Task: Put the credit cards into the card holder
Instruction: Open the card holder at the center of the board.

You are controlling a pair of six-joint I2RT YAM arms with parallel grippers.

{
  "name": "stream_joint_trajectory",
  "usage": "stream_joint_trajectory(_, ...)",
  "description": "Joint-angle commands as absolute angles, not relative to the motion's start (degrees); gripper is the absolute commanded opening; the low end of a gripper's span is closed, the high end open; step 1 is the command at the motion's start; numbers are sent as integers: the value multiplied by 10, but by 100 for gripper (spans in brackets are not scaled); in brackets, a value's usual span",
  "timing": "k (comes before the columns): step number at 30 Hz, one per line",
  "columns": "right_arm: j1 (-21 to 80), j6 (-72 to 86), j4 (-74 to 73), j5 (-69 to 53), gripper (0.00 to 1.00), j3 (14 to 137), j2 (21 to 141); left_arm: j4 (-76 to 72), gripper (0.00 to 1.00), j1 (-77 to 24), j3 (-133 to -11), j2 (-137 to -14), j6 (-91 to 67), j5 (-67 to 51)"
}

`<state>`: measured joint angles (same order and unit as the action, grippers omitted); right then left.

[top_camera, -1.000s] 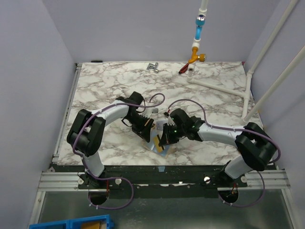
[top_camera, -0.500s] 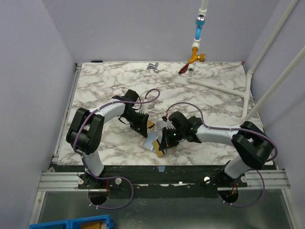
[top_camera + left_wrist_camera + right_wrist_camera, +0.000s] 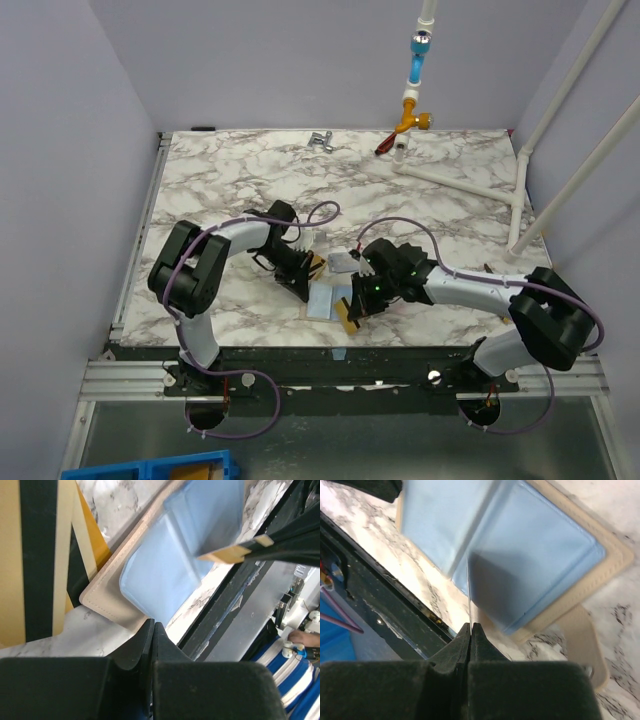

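Close to the worktop's (image 3: pixel 220 180) front edge, left gripper (image 3: pixel 151 630) pinches the open card holder's (image 3: pixel 107 597) rim; right gripper (image 3: pixel 470 630) clamps a credit card (image 3: pixel 235 554) edge-on above it.

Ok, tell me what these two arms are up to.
The left gripper is shut on the tan rim of the open card holder, seemingly steadying it. The right gripper pinches a credit card edge-on above the blue pocket; it is not in yet. A striped gold card lies beside the holder.
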<state>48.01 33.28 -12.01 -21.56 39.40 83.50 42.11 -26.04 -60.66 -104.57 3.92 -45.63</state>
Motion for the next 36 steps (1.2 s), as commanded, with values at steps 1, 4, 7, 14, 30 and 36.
stream_joint_trajectory(1, 483, 299, -196, -162, 1, 397, 815, 426, 0, -274, -598, -1018, 48, -460)
stream_joint_trajectory(4, 483, 296, -204, -158, 1, 406, 814, 433, 0, -278, -605, -1010, 54, -457)
stream_joint_trajectory(7, 484, 297, -207, -161, 1, 425, 816, 452, 0, -278, -621, -999, 75, -452)
stream_joint_trajectory(14, 484, 311, -188, -168, 1, 472, 830, 498, 13, -278, -650, -936, 143, -427)
stream_joint_trajectory(30, 484, 360, -79, -112, 1, 438, 873, 483, 95, -272, -740, -738, 183, -305)
stream_joint_trajectory(36, 484, 354, -68, -104, 1, 427, 873, 454, 98, -256, -773, -691, 154, -181)
